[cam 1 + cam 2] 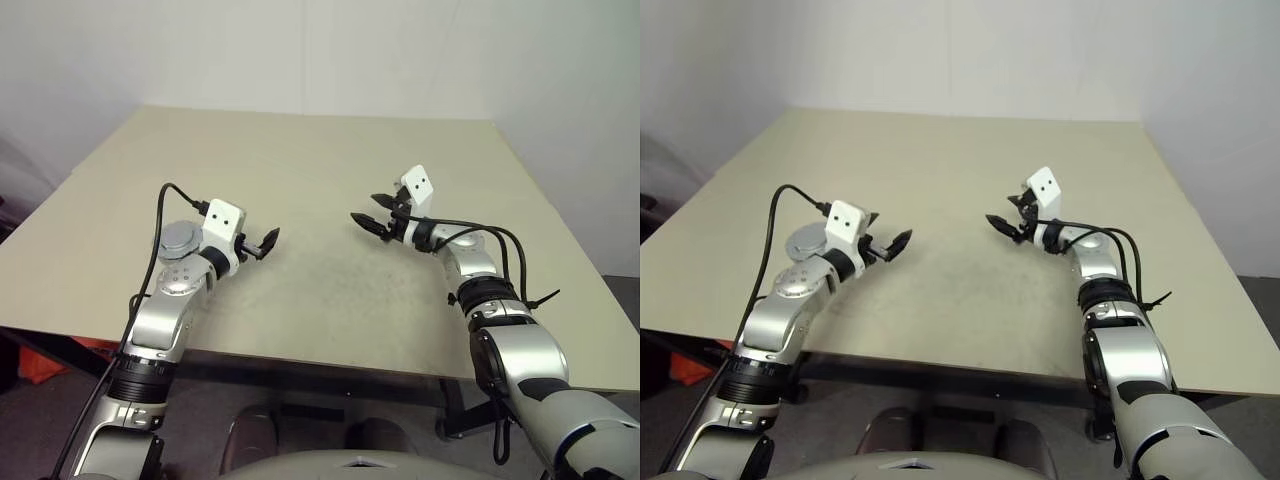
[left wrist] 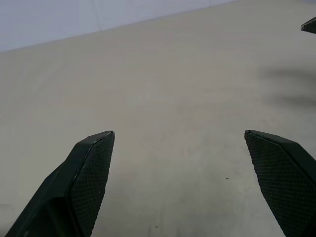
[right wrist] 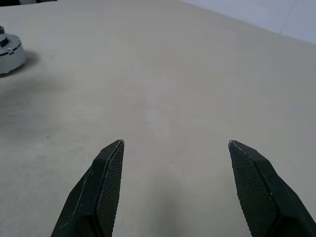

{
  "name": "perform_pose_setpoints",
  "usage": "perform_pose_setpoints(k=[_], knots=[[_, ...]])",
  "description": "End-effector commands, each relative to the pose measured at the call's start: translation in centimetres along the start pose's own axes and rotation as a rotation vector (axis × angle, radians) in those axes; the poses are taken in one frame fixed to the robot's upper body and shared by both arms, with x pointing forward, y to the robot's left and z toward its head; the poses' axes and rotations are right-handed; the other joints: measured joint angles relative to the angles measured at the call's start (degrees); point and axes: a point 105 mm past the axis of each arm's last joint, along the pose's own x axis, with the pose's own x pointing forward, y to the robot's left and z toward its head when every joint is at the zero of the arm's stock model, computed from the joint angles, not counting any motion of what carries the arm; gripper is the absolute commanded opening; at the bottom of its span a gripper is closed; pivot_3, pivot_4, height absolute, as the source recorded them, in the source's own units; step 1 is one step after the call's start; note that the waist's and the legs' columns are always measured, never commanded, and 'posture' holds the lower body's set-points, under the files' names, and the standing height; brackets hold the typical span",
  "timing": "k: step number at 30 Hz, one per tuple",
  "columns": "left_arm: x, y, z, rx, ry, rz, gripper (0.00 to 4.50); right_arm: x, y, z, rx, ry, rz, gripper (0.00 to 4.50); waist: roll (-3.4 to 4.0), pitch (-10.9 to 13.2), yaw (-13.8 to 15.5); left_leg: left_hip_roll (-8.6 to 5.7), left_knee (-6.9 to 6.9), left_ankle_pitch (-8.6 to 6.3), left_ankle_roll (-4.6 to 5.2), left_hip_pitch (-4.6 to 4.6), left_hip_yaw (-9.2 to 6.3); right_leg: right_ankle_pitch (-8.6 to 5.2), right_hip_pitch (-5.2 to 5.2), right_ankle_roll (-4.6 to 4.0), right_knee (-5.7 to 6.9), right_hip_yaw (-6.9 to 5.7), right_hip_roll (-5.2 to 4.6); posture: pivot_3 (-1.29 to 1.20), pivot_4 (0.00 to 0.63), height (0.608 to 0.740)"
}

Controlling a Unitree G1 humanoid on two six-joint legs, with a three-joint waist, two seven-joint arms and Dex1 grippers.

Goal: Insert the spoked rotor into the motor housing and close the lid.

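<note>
Our two arms reach out from the bottom of the head view, one on each side, over a wide tan tabletop (image 1: 330, 160). Our left hand (image 1: 266, 243) is in the left middle of the frame and points to the right. Its two black fingers (image 2: 91, 168) are spread far apart with nothing between them, so it is let go and holds nothing. Our right hand (image 1: 372, 212) is in the right middle of the frame and points to the left, at the other hand. Its fingers (image 3: 106, 182) are spread apart too, and it grips nothing. The two hands face each other across a bare patch of tabletop and do not touch. The motor housing (image 1: 180, 238) sits on the tabletop at the left of the frame, just behind our left wrist, and the arm hides part of it. It looks like a round grey puck with a flat pale top. We cannot tell if that top is the lid. It also shows at the upper left edge of the right wrist view (image 3: 9, 49), well apart from our right hand.
</note>
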Motion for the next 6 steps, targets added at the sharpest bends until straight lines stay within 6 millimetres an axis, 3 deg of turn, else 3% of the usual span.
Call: perform_pose_setpoints(k=[1,6], knots=[[0.2,0.65,1.8,0.03,-0.051,0.028,4.48,0.27,-0.41,1.92,-0.042,-0.058,-0.022,3.82,0.0,0.0,0.03,0.0,0.0,0.0,0.0,0.0,0.0,0.0,0.0,0.0,0.0,0.0,0.0,0.0,0.0,0.74],[0.25,1.09,1.88,0.014,-0.059,0.057,4.48,0.25,-0.64,2.23,-0.053,-0.097,-0.071,3.82,0.0,0.0,0.0,0.01,0.0,0.0,0.0,0.0,0.0,0.0,-0.01,0.0,0.0,0.0,0.0,0.0,0.0,0.74]])
